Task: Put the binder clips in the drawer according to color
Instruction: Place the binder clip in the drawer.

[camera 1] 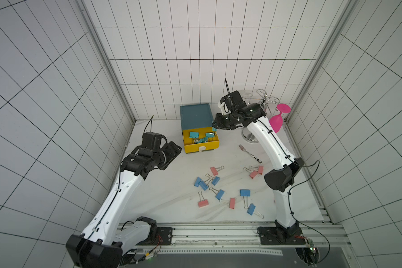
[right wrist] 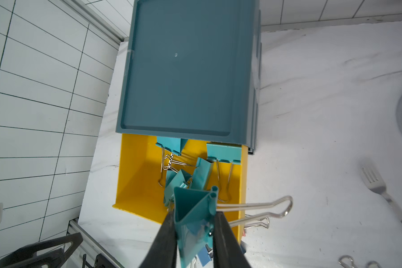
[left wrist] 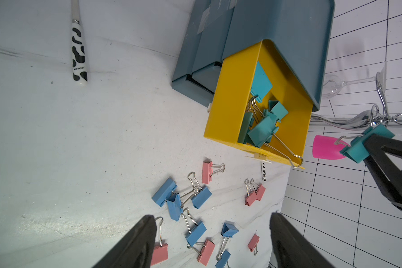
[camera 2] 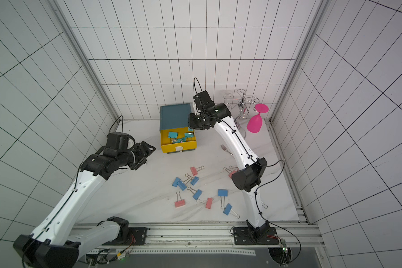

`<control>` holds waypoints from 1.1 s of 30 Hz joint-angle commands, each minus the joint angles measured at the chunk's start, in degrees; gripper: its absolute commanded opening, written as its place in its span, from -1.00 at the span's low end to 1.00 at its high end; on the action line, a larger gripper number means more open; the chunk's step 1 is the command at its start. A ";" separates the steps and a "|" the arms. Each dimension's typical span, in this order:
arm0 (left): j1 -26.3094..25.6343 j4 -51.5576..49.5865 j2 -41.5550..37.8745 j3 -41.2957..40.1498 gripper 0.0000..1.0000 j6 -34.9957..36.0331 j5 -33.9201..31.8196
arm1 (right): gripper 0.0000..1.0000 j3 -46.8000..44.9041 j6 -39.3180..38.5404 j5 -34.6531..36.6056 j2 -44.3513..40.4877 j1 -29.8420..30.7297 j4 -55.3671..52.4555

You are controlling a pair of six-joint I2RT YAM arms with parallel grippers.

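A blue-grey cabinet (camera 1: 195, 114) stands at the back with its yellow drawer (camera 1: 201, 146) pulled out; several teal binder clips (camera 1: 193, 134) lie inside it. My right gripper (right wrist: 195, 222) is shut on a teal binder clip (right wrist: 190, 208) and hangs over the drawer's right side, by the cabinet; the left wrist view shows this same clip (left wrist: 362, 146). Blue clips (camera 1: 244, 192) and pink clips (camera 1: 202, 203) lie scattered on the white table in front. My left gripper (left wrist: 215, 232) is open and empty, hovering left of the drawer (camera 2: 146, 157).
A fork with a cow-pattern handle (camera 1: 250, 153) lies right of the drawer. A chrome glass rack (camera 1: 263, 102) with a pink goblet (camera 1: 277, 121) hanging from it stands in the back right corner. Tiled walls close in three sides.
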 commanded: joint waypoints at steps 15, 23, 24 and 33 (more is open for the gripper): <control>4.73 -0.11 -0.91 -0.80 0.61 3.17 3.58 | 0.29 2.08 2.06 -8.36 5.31 -0.28 5.14; 4.93 -0.10 -1.01 -0.63 0.61 3.16 3.82 | 0.25 -6.71 0.01 -9.87 -1.16 0.36 4.56; 4.93 -0.06 -1.01 -0.63 0.61 3.17 3.82 | 0.23 -8.81 -0.41 -10.22 -2.51 0.63 4.56; 4.92 0.21 -2.13 -1.85 0.61 2.21 4.09 | -0.62 -22.22 -1.06 -10.14 -11.36 3.05 8.66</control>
